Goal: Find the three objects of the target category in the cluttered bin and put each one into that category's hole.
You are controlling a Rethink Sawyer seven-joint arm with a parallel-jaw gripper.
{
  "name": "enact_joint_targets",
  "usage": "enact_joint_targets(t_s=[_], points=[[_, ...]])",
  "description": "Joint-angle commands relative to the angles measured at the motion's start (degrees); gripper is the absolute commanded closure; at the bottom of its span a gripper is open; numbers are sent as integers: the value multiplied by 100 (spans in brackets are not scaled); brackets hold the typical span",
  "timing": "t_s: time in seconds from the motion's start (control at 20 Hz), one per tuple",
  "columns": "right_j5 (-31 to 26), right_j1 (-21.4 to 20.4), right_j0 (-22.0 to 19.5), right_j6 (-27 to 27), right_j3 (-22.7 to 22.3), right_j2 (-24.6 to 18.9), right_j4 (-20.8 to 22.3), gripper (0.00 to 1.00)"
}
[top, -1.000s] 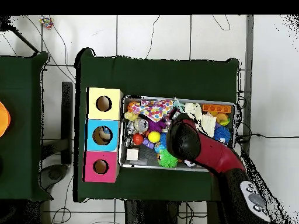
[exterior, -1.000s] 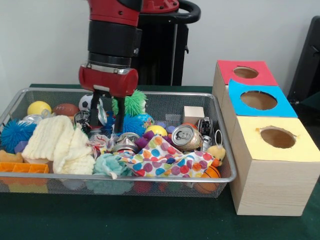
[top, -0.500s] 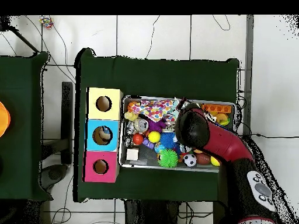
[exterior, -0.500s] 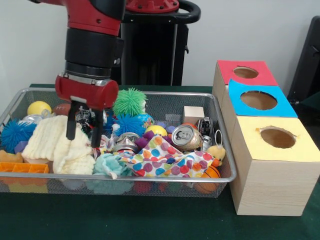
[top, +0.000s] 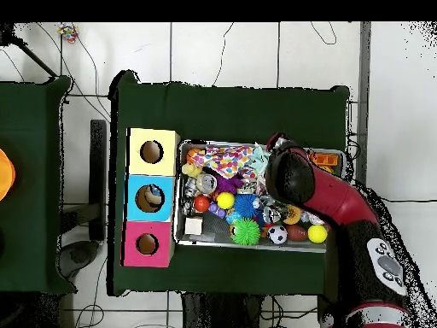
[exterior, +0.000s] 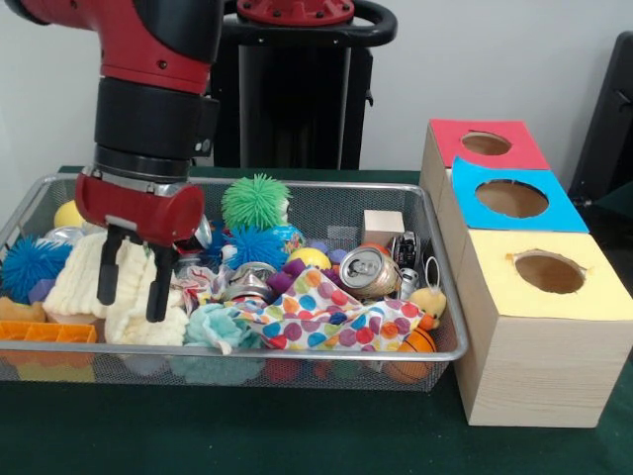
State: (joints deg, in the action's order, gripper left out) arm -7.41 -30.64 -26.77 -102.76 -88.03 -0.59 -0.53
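The hand (exterior: 132, 285) hangs with its two fingers spread and empty, right over the cream knitted cloth (exterior: 119, 287) at the left of the wire bin (exterior: 297, 353). The polka-dot cloth (exterior: 326, 315) lies in the bin to the right of the hand, the crushed can (exterior: 368, 271) just behind that cloth, and the three boxes with holes (exterior: 529, 267) stand beside the bin on the table (exterior: 247, 435).

My pincer (exterior: 130, 284) hangs spread over the cream cloth (exterior: 104, 282) at the bin's (exterior: 435, 247) nine o'clock end, with the orange block (exterior: 45, 332) below it. Toward three o'clock the dotted cloth (exterior: 326, 312), can (exterior: 366, 269) and green spiky ball (exterior: 255, 201) crowd my path. All three box holes stand unblocked, the yellow box (exterior: 539, 336) nearest.
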Motion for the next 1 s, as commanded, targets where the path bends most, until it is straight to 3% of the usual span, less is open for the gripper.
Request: enact_joint_targets(t_s=[0.05,1.0], points=[[-600,317,-184,45,465,-110,398,0],[-948,322,-619,97,-233,-306,996,0]])
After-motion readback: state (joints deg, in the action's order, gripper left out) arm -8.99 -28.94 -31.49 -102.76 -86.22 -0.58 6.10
